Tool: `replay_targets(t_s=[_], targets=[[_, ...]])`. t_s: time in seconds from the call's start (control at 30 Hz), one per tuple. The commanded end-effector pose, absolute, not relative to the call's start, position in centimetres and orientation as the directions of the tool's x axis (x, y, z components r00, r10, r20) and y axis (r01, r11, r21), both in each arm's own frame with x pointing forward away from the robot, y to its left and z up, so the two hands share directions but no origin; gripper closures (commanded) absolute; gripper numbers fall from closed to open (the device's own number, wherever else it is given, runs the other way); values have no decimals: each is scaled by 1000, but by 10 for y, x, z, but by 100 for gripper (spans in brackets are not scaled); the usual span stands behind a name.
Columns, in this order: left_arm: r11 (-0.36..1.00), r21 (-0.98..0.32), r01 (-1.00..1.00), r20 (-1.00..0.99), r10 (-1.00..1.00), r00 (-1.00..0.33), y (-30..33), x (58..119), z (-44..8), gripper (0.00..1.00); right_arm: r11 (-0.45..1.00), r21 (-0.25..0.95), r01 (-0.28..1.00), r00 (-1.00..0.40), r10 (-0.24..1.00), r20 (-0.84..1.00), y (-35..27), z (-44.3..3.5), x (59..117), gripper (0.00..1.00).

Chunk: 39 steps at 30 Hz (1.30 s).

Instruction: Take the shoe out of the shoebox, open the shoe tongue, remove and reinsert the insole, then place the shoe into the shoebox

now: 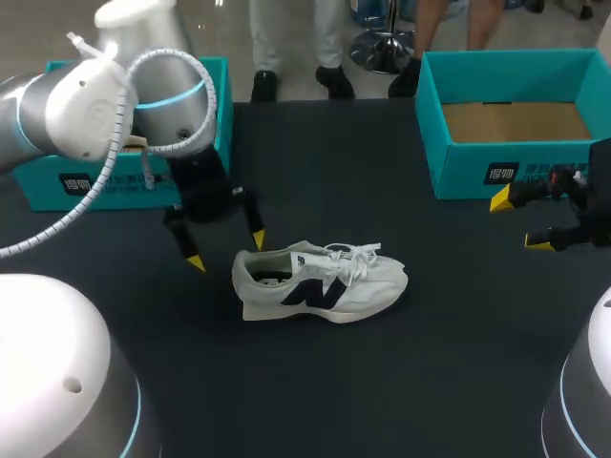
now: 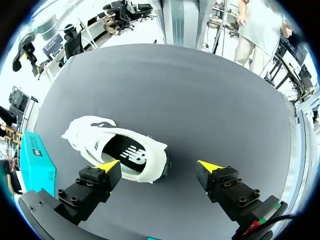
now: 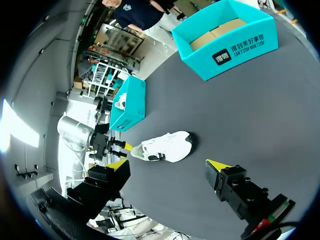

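The shoe (image 1: 320, 281) is standing on its sole near the middle of the table (image 1: 382, 382), outside both boxes, with its heel pointing toward the left edge. The left gripper (image 1: 227, 250) is hovering just beside the heel, fingers spread wide and gripping nothing. In the left wrist view the shoe opening is lying just ahead of one finger. The right gripper (image 1: 518, 221) is hanging near the right edge, well apart from the shoe, fingers likewise spread and empty. The open shoebox (image 1: 516, 119) is sitting at the far right corner. A second teal box (image 1: 38, 191) is sitting at the far left corner.
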<state>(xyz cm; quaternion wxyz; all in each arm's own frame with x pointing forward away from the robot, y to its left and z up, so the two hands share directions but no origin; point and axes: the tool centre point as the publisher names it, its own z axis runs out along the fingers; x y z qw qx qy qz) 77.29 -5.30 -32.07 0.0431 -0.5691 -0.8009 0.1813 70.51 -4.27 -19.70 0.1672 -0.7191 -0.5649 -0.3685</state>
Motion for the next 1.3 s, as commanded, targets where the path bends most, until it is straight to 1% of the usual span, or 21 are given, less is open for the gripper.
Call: replay_targets(t_s=[0.03, 0.43, 0.47, 0.5, 0.57, 0.6, 0.63, 0.73, 0.8, 0.87, 0.93, 1.03, 1.3], targets=[[248, -354, 902, -165, 932, -322, -45, 772, -316, 0, -307, 176, 935, 92, 690, 718, -42, -197, 704, 0], [248, -354, 902, -165, 932, -322, -45, 772, -316, 0, -307, 176, 935, 92, 690, 718, -42, -197, 704, 0], [296, -426, 855, -180, 898, -401, -43, 774, -315, 0, -307, 176, 935, 92, 690, 718, -42, -197, 704, 0], [298, -479, 826, -192, 882, -430, -40, 775, -314, 0, -307, 176, 935, 92, 690, 718, -42, -197, 704, 0], [378, -502, 778, -195, 827, -528, -36, 778, -312, 0, -307, 176, 935, 92, 690, 718, -42, -197, 704, 0], [374, -530, 761, -198, 818, -540, -34, 778, -311, 0, -307, 176, 935, 92, 690, 718, -42, -197, 704, 0], [411, -529, 742, -200, 790, -579, -33, 778, -309, 0, -307, 176, 935, 92, 690, 718, -42, -197, 704, 0], [460, -585, 668, -194, 720, -666, -29, 779, -302, 0, -307, 176, 935, 92, 690, 718, -42, -197, 704, 0], [465, -647, 604, -177, 679, -712, -26, 780, -297, 0, -307, 176, 935, 92, 690, 718, -42, -197, 704, 0], [471, -662, 583, -181, 654, -734, -23, 781, -293, 0, -307, 176, 935, 92, 690, 718, -42, -197, 704, 0], [453, -716, 532, -171, 624, -762, -20, 782, -289, 0, -307, 176, 935, 92, 690, 718, -42, -197, 704, 0], [441, -756, 484, -159, 593, -789, -16, 779, -291, 0, -307, 176, 935, 92, 690, 718, -42, -197, 704, 0], [463, -792, 399, -174, 454, -874, -1, 767, -307, 0, -307, 176, 935, 92, 690, 718, -42, -197, 704, 0]])
